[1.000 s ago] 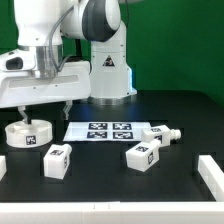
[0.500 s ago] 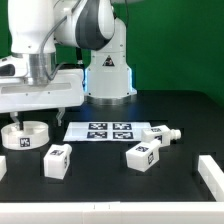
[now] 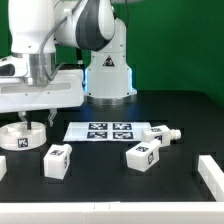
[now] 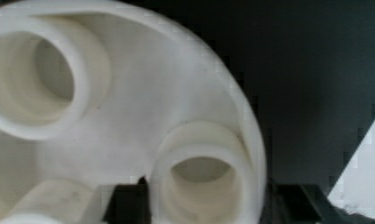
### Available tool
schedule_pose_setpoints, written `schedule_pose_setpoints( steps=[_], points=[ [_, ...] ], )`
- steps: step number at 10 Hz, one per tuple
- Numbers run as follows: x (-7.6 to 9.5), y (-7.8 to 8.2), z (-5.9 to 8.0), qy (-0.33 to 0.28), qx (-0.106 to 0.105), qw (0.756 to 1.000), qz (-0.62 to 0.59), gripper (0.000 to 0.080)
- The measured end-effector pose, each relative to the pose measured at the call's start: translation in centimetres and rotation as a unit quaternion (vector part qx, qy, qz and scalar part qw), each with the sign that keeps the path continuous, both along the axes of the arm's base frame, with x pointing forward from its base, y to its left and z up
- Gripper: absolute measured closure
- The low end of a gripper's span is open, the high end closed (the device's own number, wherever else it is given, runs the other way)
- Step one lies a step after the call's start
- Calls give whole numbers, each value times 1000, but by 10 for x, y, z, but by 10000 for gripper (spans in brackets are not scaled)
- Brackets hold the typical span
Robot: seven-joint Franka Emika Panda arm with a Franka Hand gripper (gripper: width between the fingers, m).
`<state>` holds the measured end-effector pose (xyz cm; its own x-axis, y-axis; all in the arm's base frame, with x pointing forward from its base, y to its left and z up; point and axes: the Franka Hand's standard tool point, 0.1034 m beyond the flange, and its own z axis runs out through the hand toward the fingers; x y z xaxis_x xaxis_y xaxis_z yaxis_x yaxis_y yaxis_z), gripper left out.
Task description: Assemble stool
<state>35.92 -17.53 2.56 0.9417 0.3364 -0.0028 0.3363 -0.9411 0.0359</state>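
Note:
The round white seat [image 3: 22, 138] lies at the exterior view's left, with a tag on its side. My gripper [image 3: 34, 120] is right above it, fingers down at its top. In the wrist view the seat [image 4: 95, 120] fills the picture, with a large round hole and a raised socket [image 4: 202, 172]. My gripper [image 4: 210, 205] is closed on the seat, and its dark fingertips [image 4: 131, 203] stand on either side of that socket. Three white legs lie on the table: one near the front left [image 3: 57, 160], one in the middle [image 3: 143, 154], one behind it [image 3: 162, 133].
The marker board [image 3: 108, 131] lies flat between the seat and the legs. A white rail [image 3: 208, 175] stands at the front right and another white piece [image 3: 2, 168] at the left edge. The robot base [image 3: 108, 70] stands behind.
The arm has swung toward the exterior view's left and come down until the fingers reach the seat. The seat has moved a little to the left; the legs have not moved.

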Motion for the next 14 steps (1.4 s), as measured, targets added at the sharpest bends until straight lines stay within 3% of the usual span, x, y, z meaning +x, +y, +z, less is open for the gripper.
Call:
schedule_pose_setpoints(
  steps=[4,6,8,10,12,14],
  points=[
    [6,7,3,-2,1,1000,-4,498],
    [36,38,21,-7,9,1000,-24,497],
    [72,82,44,-8,17,998,-57,497],
    [96,112,52,-19,16,995,-97,497],
    [85,113,46,-18,16,995,-98,497],
    [89,116,47,-19,17,995,-95,495]
  ],
)
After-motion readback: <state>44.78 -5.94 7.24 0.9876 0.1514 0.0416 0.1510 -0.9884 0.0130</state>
